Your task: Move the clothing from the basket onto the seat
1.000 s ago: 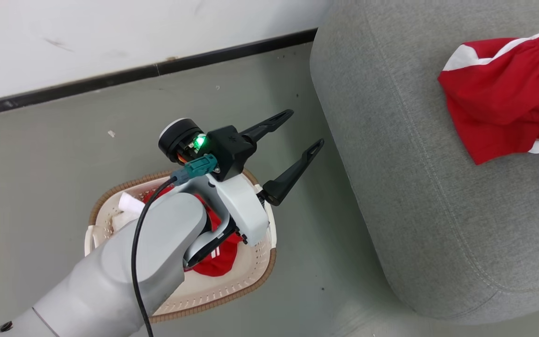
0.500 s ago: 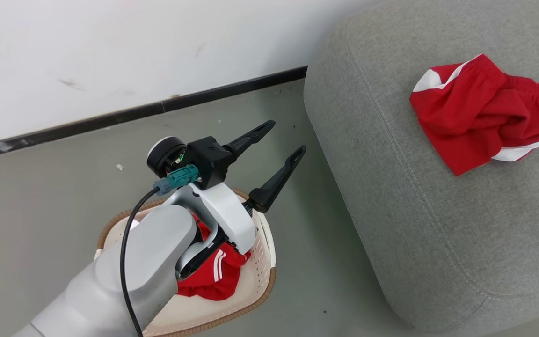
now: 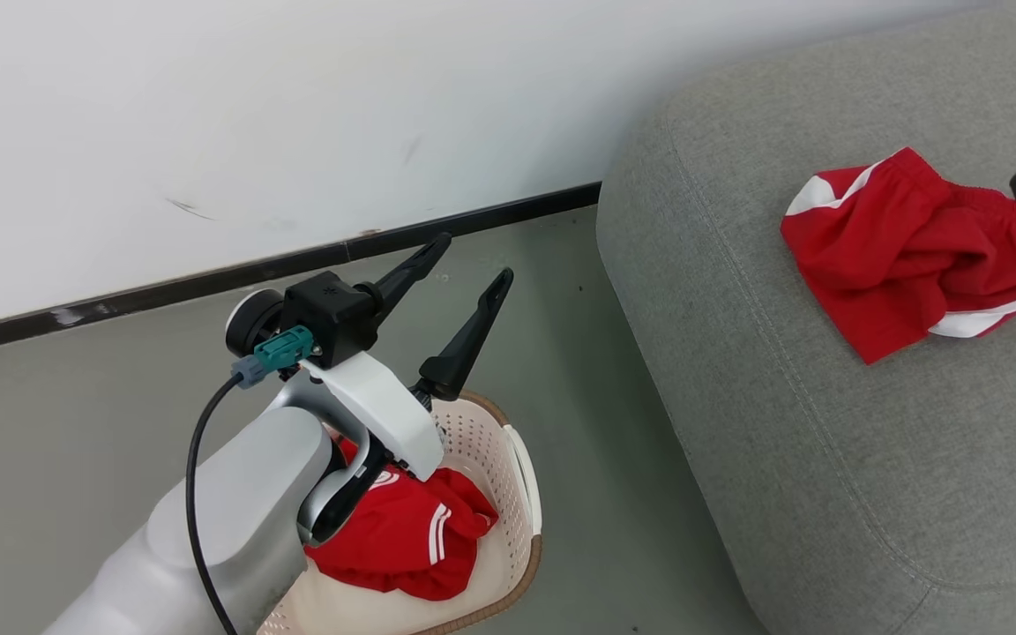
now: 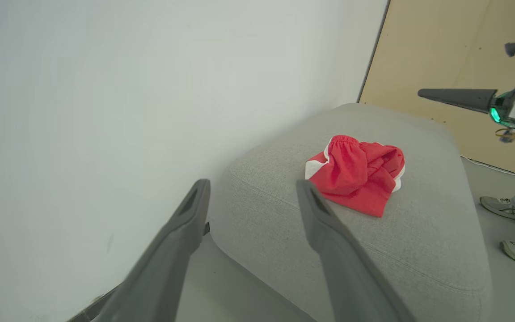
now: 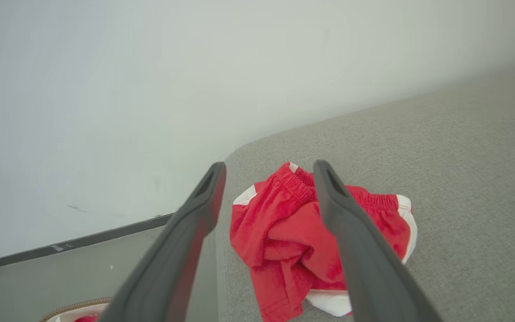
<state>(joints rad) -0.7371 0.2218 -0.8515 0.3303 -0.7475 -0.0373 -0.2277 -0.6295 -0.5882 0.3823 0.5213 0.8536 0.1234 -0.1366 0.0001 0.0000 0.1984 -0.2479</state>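
A white wall point(image 3: 208, 106) with a black skirting strip point(image 3: 164, 295) runs along the far side, and grey floor point(image 3: 76, 423) lies between it and you. In the left wrist view a tan panel point(image 4: 441, 53) stands beyond the seat point(image 3: 825, 397), and a person's two shoes point(image 4: 505, 208) stand on the floor at the seat's right end.

Your left forearm point(image 3: 235, 494) crosses the near left part of the basket point(image 3: 508, 459) and hides it in the head view. The left gripper point(image 3: 474, 257) hangs above the basket's far rim, fingers spread, with nothing between them. The right gripper point(image 5: 270, 167) hovers above the seat by the right side of the garment there, also spread and empty.

You have two red garments with white panels. The first garment point(image 3: 887, 256) lies crumpled on the seat's far part, with its gathered waistband showing. The second garment point(image 3: 402, 538) lies bunched in the basket, showing thin white stripes.

There is one cream perforated basket with a brown rim, on the floor left of the seat and apart from it, and one grey seat.
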